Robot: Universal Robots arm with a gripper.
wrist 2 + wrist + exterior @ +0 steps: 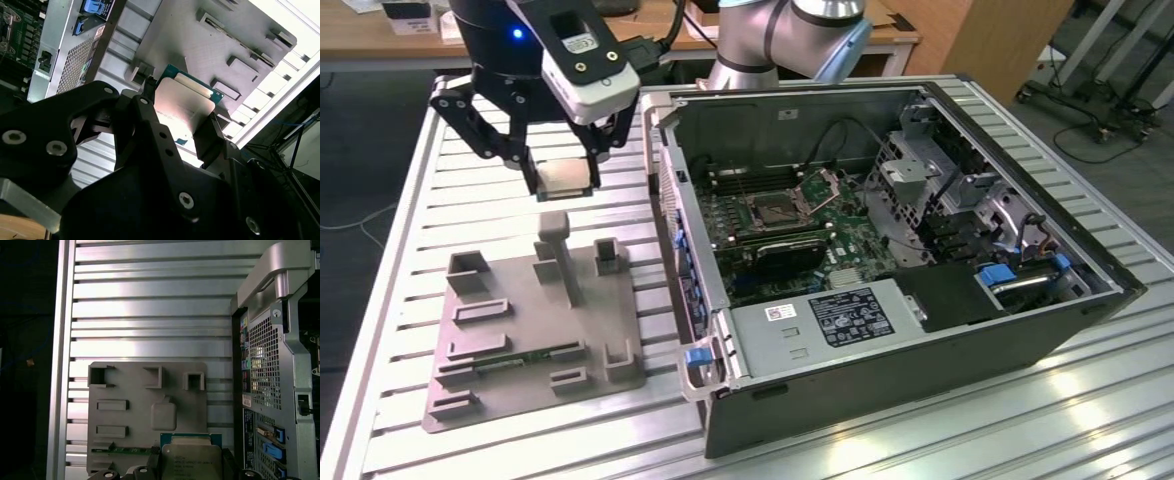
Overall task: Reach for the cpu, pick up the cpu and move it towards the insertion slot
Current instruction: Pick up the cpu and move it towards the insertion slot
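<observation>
You see the hand [566, 182] gripping the cpu [570, 173] above the grey tray [507, 300]. That tray holds a green memory stick [131, 450].

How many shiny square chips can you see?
1. The cpu is clamped in the gripper, up above the grey tray, to the exterior view's left of the computer case. More could be hidden inside the case.
</observation>
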